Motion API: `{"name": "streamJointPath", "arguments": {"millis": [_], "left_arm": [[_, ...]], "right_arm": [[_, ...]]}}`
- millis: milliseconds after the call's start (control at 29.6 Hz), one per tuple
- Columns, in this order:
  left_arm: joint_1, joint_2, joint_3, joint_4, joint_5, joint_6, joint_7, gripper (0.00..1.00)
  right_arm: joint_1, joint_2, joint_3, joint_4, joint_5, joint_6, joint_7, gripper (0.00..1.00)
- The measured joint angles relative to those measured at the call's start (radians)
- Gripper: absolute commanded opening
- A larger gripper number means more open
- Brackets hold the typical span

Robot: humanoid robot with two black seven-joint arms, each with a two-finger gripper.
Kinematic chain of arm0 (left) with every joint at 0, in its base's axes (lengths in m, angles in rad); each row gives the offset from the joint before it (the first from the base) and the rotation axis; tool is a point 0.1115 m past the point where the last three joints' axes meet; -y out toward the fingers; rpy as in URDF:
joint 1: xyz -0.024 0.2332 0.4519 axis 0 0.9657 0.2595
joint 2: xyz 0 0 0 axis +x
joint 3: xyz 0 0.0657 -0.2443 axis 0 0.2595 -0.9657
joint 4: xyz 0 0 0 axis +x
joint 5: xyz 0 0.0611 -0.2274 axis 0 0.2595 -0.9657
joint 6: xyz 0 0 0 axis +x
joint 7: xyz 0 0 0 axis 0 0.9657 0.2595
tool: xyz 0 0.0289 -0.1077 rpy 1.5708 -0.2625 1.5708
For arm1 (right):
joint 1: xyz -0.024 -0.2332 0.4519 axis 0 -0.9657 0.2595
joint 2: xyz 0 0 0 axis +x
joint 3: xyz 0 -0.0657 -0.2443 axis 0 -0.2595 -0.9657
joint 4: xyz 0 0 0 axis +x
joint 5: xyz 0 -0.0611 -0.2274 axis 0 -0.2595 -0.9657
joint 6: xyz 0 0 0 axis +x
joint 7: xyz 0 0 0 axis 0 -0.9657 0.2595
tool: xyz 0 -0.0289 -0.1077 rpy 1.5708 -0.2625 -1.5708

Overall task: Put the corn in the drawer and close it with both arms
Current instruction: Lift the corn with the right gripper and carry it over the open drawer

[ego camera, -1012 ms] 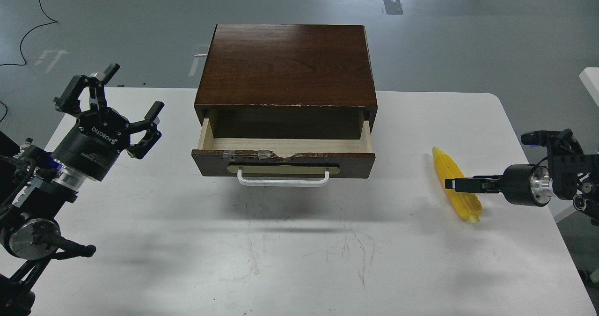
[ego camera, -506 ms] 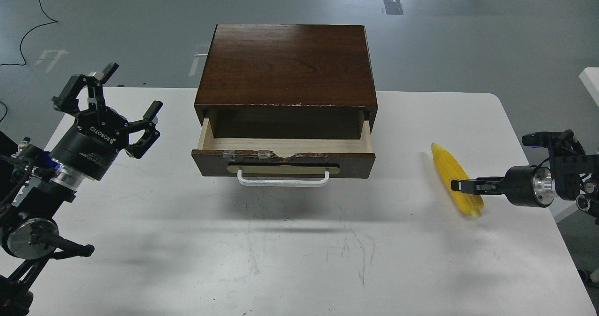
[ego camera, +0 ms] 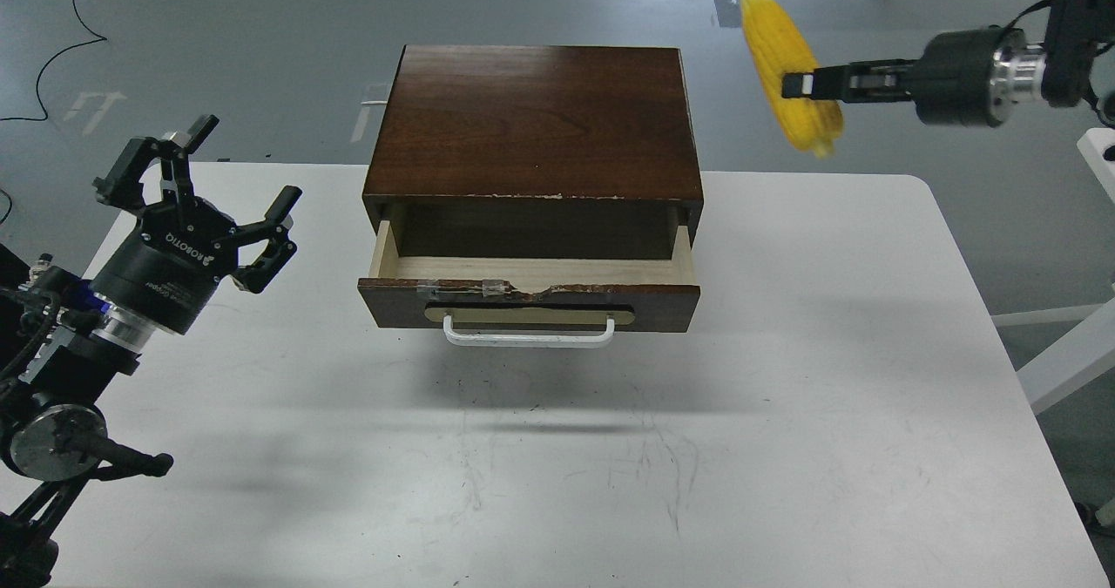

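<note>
The yellow corn (ego camera: pixel 788 70) hangs high in the air at the upper right, to the right of the cabinet. My right gripper (ego camera: pixel 794 84) is shut on the corn near its middle. The drawer (ego camera: pixel 528 303) stands pulled open, its pale wood inside showing and empty, its white bar handle (ego camera: pixel 527 336) facing me. My left gripper (ego camera: pixel 235 170) is open and empty, held above the table to the left of the drawer.
The dark wood cabinet box (ego camera: pixel 533 122) sits at the back middle of the white table (ego camera: pixel 784 414). The table's right edge runs near a white stand leg (ego camera: pixel 1067 361). Grey floor lies behind.
My right gripper has lifted the corn off the table, from the right side up to high beside the cabinet. My left arm has barely moved.
</note>
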Motion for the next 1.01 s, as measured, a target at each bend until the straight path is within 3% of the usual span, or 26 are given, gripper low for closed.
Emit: {"name": "streamJointPath", "arguments": {"millis": [236, 371, 675, 1012], "left_arm": [[0.0, 0.007, 0.001, -0.021, 0.0, 0.008, 0.0, 1.0], [0.0, 0.014, 0.0, -0.023, 0.0, 0.01, 0.0, 1.0], [0.001, 0.023, 0.0, -0.023, 0.0, 0.012, 0.0, 1.0], [0.001, 0.032, -0.001, -0.029, 0.0, 0.012, 0.0, 1.0]], "right_arm": [[0.146, 0.254, -0.135, 0.061, 0.0, -0.005, 0.0, 0.1], [0.17, 0.357, -0.209, 0.078, -0.04, -0.073, 0.0, 0.1], [0.174, 0.477, -0.374, 0.079, -0.234, -0.338, 0.0, 0.1], [0.175, 0.54, -0.423, 0.061, -0.321, -0.398, 0.0, 0.17]]}}
